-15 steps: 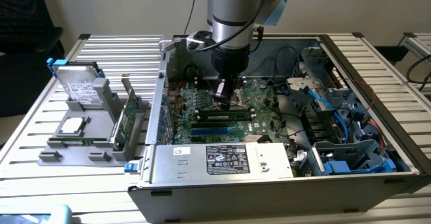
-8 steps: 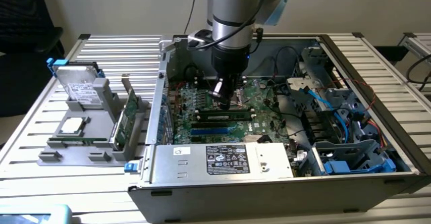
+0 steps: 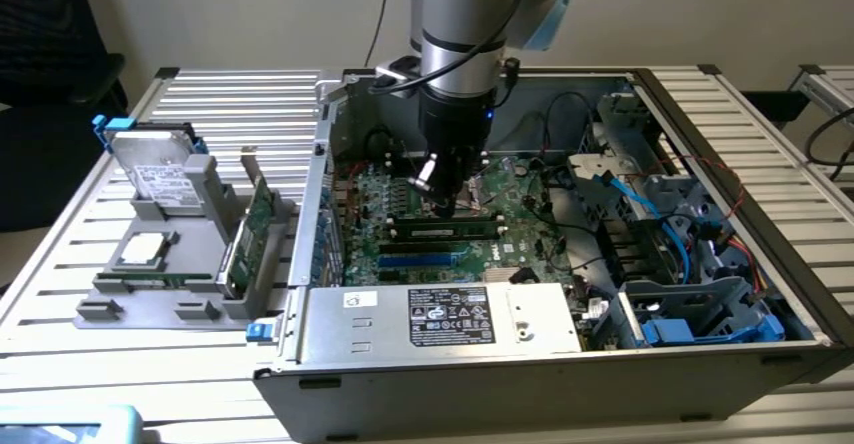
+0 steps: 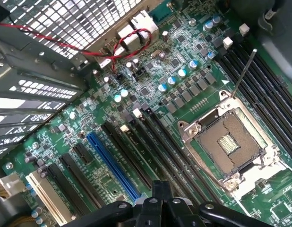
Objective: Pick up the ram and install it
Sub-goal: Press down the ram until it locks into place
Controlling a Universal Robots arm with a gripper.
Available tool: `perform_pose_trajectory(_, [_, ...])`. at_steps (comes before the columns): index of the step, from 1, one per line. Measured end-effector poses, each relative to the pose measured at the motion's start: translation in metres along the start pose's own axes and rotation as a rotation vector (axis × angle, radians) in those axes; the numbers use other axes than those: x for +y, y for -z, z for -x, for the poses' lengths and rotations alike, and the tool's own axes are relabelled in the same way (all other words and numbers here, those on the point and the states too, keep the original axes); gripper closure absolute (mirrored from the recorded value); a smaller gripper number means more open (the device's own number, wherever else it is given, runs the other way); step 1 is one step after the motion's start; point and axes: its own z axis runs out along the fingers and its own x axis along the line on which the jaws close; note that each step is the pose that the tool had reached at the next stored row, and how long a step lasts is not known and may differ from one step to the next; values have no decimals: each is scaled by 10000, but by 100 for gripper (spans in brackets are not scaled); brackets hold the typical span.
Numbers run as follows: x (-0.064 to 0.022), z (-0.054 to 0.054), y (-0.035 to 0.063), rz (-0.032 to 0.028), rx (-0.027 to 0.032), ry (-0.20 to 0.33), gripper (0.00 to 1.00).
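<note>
Table [image 3: 80,294], case [image 3: 561,359], seated ram [image 3: 447,230]

Ram [image 3: 447,231]: long, narrow, thin green stick, a row of dark chips along its face. Standing on its long edge in a slot on the motherboard [image 3: 534,189], inside the open computer case [image 3: 534,364]. Running left to right in the exterior view, level, not tilted. White slot ends at both tips. Just on the far side of a blue slot [image 3: 427,260], parallel to it. Not gripped; sitting just near of the end effector [image 3: 438,192], apart from it. Whether pressed fully home or latched: cannot tell.
</note>
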Motion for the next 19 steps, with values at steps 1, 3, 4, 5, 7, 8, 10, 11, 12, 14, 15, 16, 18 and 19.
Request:
perform_pose_trajectory(1, [0,0,0,10,3,-150,89])
perform_pose_trajectory(3, [0,0,-1,30,8,-444,89])
perform_pose_trajectory(4, [0,0,-2,40,10,-589,89])
perform_pose_trajectory(5, [0,0,-2,50,14,-741,89])
perform_pose_trajectory(7, [0,0,-3,70,18,-1035,89])
perform_pose_trajectory(8, [0,0,-4,80,21,-1188,89])
perform_pose_trajectory(10, [0,0,-5,101,27,-1499,89])
perform_pose_trajectory(11, [0,0,-6,111,30,-1648,89])
perform_pose_trajectory(12, [0,0,-7,122,32,-1811,89])
perform_pose_trajectory(14, [0,0,-7,140,39,-2085,89])
perform_pose_trajectory(15, [0,0,-8,146,39,-2197,89])
perform_pose_trajectory(16, [0,0,-8,150,35,-2321,89])
perform_pose_trajectory(18, [0,1,-9,137,11,-2547,89])
perform_pose_trajectory(19, [0,0,-10,108,-26,-2635,89])
